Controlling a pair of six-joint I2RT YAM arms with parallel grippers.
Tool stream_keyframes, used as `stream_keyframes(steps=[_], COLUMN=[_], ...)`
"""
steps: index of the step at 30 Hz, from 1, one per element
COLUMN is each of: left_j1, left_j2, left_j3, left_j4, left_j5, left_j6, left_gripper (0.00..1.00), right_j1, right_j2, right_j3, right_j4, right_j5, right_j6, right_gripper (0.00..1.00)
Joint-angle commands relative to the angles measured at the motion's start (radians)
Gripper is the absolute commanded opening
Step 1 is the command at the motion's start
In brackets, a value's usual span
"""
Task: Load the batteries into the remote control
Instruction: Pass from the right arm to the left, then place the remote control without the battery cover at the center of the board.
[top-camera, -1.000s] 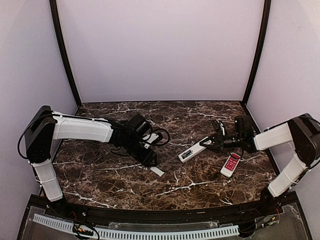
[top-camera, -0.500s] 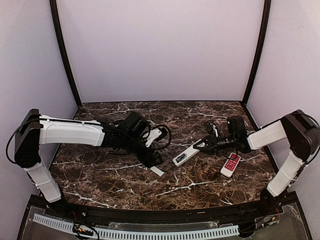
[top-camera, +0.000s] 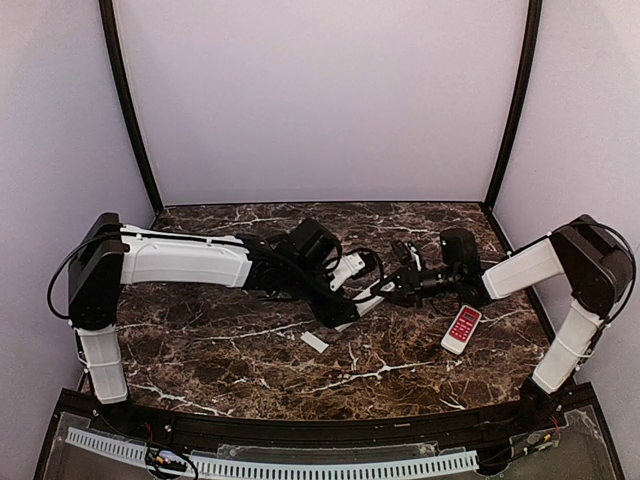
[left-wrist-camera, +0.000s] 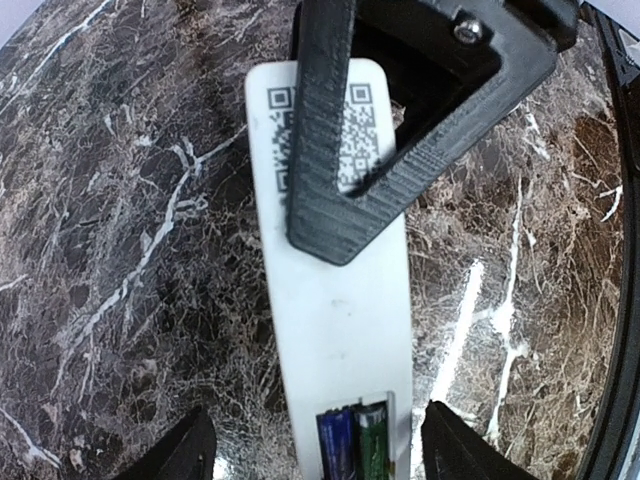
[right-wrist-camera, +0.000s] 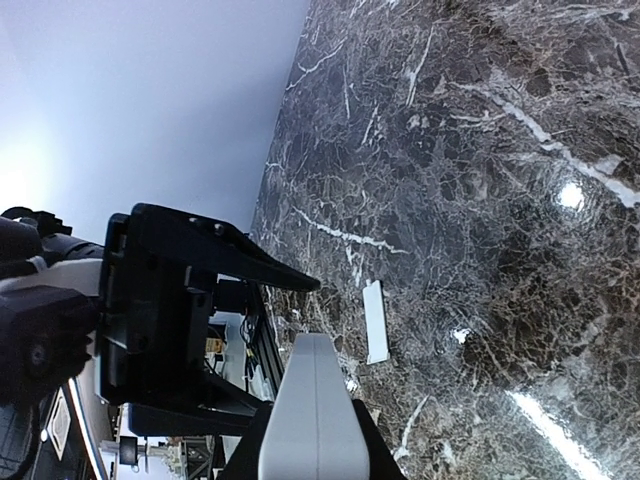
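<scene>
**Both hands at the remote control, battery bay uncovered**

Right hand (top-camera: 390, 292): closed on the remote control (left-wrist-camera: 340, 320). It grips the end of the casing that carries the printed QR codes (left-wrist-camera: 350, 110). In the left wrist view, one of its black open-framed fingers (left-wrist-camera: 320, 150) lies across the white back of the remote. In the right wrist view, the remote runs straight out from between this hand's fingers toward the other hand.

Left hand (left-wrist-camera: 322, 455): open, with its two fingertips spread wide on either side of the remote's far end. A strip of desk (top-camera: 230, 350) shows between each tip and the casing, so this hand holds nothing.

Batteries (left-wrist-camera: 338, 445): two cells, one blue and one green, sit side by side in the uncovered compartment. The compartment is at the end of the remote that lies between the left hand's fingertips. Only their upper parts show before the picture's lower edge cuts them off.

Cover piece (top-camera: 314, 341): a small white rectangle lying flat on the marbled desk. It is a little to the near side of the left hand and apart from it.

Red-and-white remote (top-camera: 462, 329): it lies on the desk behind the right hand, toward that arm's base, and nothing touches it.

Whether the white remote rests on the desk or is held just above it cannot be judged from these views.
</scene>
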Motion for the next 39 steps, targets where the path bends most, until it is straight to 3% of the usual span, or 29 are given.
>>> stream_keyframes(steps=[1,5,9,12,16,18,21,26,39], left_j1=[-0.01,-0.012,-0.013,-0.01,0.0,0.02,0.046,0.076,0.096], left_j2=[0.029,0.059,0.082,0.089,0.09,0.091,0.11,0.202,0.33], left_j3=[0.053,0.079,0.109,0.117,0.111,0.107,0.133,0.232,0.394], left_j4=[-0.076,-0.098,-0.125,-0.141,-0.15,-0.152,-0.198,-0.327,-0.507], left_j5=[-0.005,-0.053,-0.101,-0.106,-0.08,-0.054,-0.064,-0.111,-0.151], left_j6=[0.022,0.024,0.024,0.021,0.002,-0.013,-0.01,0.009,0.032], left_gripper=[0.68,0.58,0.37,0.24,0.15,0.13,0.13,0.14,0.18], right_j1=[0.017,0.019,0.019,0.013,-0.034,-0.074,-0.132,-0.183,-0.199], right_j2=[0.024,0.038,0.041,0.04,0.012,-0.015,-0.075,-0.172,-0.4], right_j3=[0.034,0.04,0.041,0.039,0.035,0.034,0.045,0.068,-0.017], right_j4=[0.074,0.092,0.093,0.081,0.025,-0.025,-0.144,-0.346,-0.469], right_j5=[-0.01,-0.015,-0.017,-0.014,-0.003,0.003,0.023,0.107,0.211], right_j6=[0.028,0.043,0.043,0.038,0.004,-0.027,-0.122,-0.281,-0.44], right_gripper=[0.0,0.0,0.02,0.18,0.46,0.54,0.59,0.61,0.58])
